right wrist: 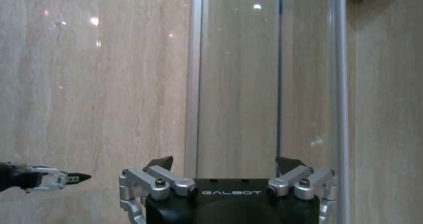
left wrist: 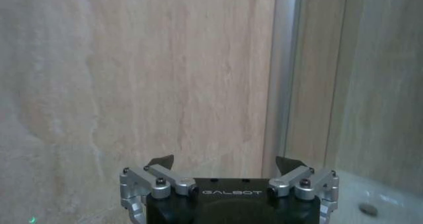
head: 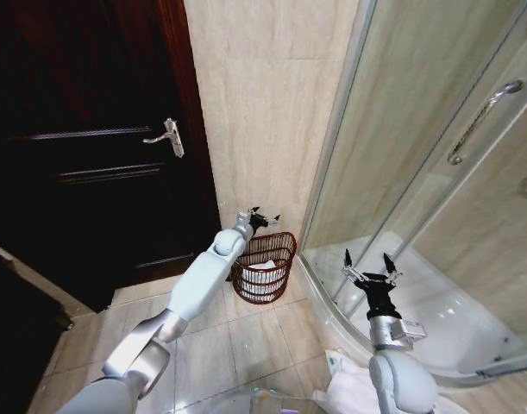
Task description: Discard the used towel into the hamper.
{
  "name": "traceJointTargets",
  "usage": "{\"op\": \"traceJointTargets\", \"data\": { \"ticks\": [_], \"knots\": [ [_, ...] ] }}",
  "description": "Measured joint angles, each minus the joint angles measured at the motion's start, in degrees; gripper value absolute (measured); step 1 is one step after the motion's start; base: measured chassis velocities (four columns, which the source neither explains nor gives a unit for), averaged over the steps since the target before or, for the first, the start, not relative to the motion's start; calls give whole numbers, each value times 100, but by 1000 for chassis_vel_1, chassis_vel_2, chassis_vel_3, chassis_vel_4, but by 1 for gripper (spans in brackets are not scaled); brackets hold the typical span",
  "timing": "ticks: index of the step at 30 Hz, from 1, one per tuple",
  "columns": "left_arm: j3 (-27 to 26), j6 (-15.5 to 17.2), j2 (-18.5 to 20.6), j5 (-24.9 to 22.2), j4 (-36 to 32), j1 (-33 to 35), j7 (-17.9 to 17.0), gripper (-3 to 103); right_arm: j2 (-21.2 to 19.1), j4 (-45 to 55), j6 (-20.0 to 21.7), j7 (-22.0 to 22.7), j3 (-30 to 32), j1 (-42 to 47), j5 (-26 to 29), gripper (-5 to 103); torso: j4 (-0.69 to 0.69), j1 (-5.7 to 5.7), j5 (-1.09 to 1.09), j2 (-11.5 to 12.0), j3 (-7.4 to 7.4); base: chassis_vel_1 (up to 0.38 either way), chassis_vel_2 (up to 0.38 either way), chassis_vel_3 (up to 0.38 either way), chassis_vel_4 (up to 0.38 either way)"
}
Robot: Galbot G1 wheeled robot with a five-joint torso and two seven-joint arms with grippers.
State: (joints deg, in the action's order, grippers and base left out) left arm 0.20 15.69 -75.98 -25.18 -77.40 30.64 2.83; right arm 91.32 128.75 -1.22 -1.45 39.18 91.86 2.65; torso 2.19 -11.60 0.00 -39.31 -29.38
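The hamper (head: 263, 267) is a small round dark reddish-brown open-weave basket on the floor against the tiled wall. A white towel (head: 261, 276) lies inside it. My left gripper (head: 263, 215) hovers just above the hamper's rim, open and empty; in the left wrist view the left gripper (left wrist: 225, 162) faces the beige wall with nothing between its fingers. My right gripper (head: 367, 258) is raised over the shower tray's edge, open and empty. The right wrist view has the right gripper (right wrist: 225, 162) pointing at the glass panel.
A dark wooden door (head: 82, 147) with a metal handle stands left of the hamper. The curved glass shower enclosure (head: 436, 172) and its white tray (head: 436, 319) fill the right. White cloth (head: 349, 388) lies on the floor near my base. Tiled floor (head: 220, 345) is open in front.
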Motion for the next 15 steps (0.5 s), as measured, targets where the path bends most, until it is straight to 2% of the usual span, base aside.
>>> {"op": "traceJointTargets", "data": {
  "ticks": [3,4,7,12,15],
  "knots": [
    [-132,-414,70,-134,-276,270,-155,100,29,-15,20,37,-6,-33,-1,100,0,0,-1,0,0,0,0,0,0],
    [-132,-414,70,-134,-276,270,-155,100,29,-15,20,37,-6,-33,-1,100,0,0,-1,0,0,0,0,0,0],
    [-183,-804,308,-335,-747,648,-366,100,22,-3,59,134,8,-37,29,100,0,0,-2,-1,0,0,0,0,0],
    [-176,-999,670,-424,-1308,1135,-628,100,28,10,174,193,88,-24,97,100,0,0,-1,-1,0,0,0,0,0],
    [-277,-1056,1041,-429,-1916,1762,-830,100,-13,2,206,262,179,-6,240,100,1,0,-3,-1,-1,0,0,0,0]
  ]
}}
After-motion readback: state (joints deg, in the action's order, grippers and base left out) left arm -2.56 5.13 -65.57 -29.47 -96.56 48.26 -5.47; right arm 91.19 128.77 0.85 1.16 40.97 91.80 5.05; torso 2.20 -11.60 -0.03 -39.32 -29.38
